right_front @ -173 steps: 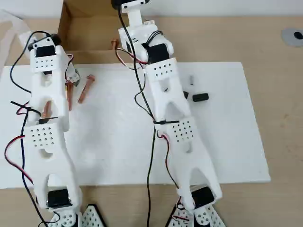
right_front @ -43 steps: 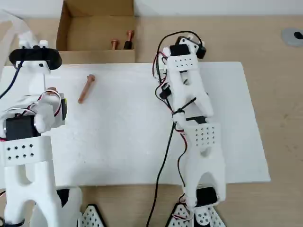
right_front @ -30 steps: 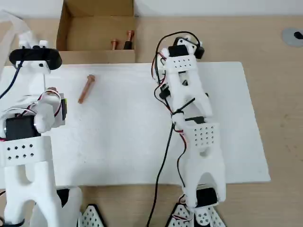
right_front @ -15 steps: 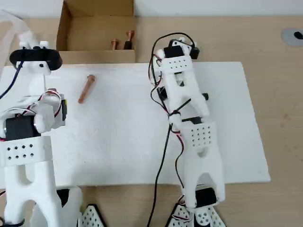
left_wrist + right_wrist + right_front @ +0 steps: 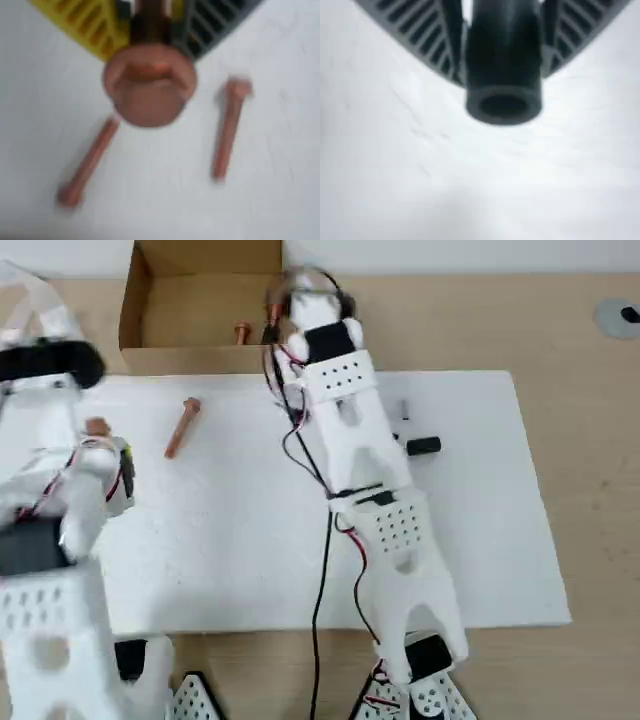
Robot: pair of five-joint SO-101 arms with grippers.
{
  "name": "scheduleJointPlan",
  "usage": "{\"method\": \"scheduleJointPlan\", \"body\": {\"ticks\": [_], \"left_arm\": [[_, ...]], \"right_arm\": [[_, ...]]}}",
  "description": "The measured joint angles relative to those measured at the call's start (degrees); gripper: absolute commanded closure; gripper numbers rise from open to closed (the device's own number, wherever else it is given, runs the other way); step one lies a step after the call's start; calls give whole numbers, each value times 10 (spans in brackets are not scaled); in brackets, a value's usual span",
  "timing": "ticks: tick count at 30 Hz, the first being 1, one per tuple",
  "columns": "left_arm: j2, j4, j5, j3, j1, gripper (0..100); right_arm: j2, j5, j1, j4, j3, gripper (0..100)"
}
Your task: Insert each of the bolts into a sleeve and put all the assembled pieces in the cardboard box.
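Left end effector (image 5: pixel 150 30) clamped a bolt (image 5: pixel 149 85), right end effector (image 5: pixel 502 55) clamped a sleeve (image 5: pixel 503 90); sleeve sat well off rightward, by the cardboard box (image 5: pixel 200 360).

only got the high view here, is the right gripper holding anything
Observer: Yes. The right wrist view shows the right gripper shut on a black sleeve, with the open end facing the camera.
Operator: ok and the left one
Observer: The left gripper is shut on a copper bolt, head toward the camera.
Operator: anything lying under it
Observer: A loose bolt and a second loose bolt lie apart on the white foam.
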Motion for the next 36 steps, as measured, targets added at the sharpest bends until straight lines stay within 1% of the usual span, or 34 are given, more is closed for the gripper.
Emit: {"method": "scheduleJointPlan", "body": {"ticks": [4,6,8,11,14,16,19,22,26,28,32,36], "left_arm": [[-127,-8,8,9,11,994],[-186,-30,8,43,13,994],[-232,-59,11,88,13,994],[-308,-123,13,164,8,994],[-371,-208,13,247,5,994],[-408,-273,13,302,5,994],[-446,-367,13,372,4,994],[-455,-413,13,410,4,994],[-457,-429,16,415,4,994],[-457,-430,37,415,6,994],[-458,-430,89,415,46,994],[-458,-430,99,415,97,994]], "right_arm": [[-62,110,-30,0,-126,989],[-102,141,-48,1,-147,989],[-140,150,-62,3,-152,989],[-203,156,-82,3,-152,989],[-266,156,-112,3,-149,989],[-310,156,-120,3,-113,989],[-378,156,-121,3,-5,989],[-466,128,-121,3,147,989],[-609,103,-121,3,378,989],[-680,99,-121,3,495,989],[-810,99,-121,-18,709,989],[-920,99,-121,-91,914,989]]}}
